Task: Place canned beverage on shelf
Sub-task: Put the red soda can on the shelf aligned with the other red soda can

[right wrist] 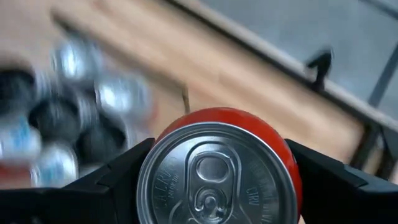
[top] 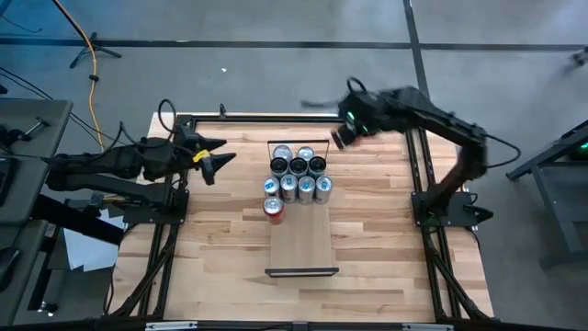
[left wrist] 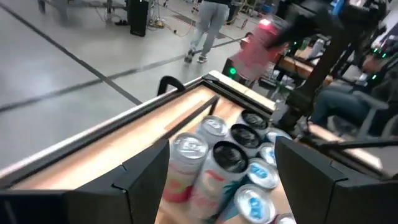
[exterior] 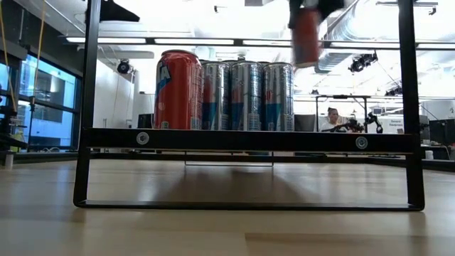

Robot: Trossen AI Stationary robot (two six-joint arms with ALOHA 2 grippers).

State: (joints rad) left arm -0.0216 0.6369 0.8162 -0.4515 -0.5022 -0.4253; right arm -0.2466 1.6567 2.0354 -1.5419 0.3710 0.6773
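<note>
Right wrist view showed red can (right wrist: 224, 168) clamped between right gripper (top: 340, 136) fingers; high view placed it upper right of shelf (top: 301, 234). Left gripper (top: 216, 158) at left centre, jaws apart, empty. Ten cans (top: 298, 179) counted on shelf's upper end.

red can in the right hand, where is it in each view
High view: mostly hidden under the right hand, right of the can cluster on the shelf.
Low view: red can hanging at the top, above the row of cans.
Left wrist view: blurred red shape beyond the cans.
Right wrist view: fills the middle, between the fingers.
Shared landmark: the can cluster.
</note>
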